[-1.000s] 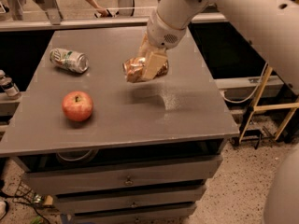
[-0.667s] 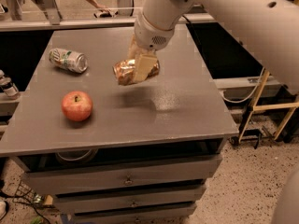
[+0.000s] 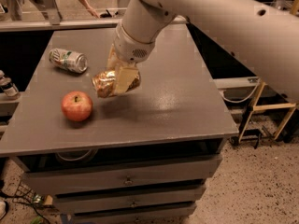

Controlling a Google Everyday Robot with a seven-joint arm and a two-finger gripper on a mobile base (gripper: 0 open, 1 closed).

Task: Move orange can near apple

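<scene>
Grey worktop (image 3: pixel 187 101) over drawers (image 3: pixel 126 178), speckled floor (image 3: pixel 261 190) around: my claw (image 3: pixel 121 80), above its middle, grips the crumpled, shiny orange can (image 3: pixel 103 84), near the red apple (image 3: pixel 77 105).

No words, brand names or numbers can be read anywhere. The silver can (image 3: pixel 68 60) lying on the desk (image 3: pixel 177 101) carries green and white printing, but its lettering cannot be made out. The orange can (image 3: pixel 103 85), clamped in the pincer (image 3: pixel 117 80) over the desk near the apple (image 3: pixel 77 106), shows no legible label.
</scene>
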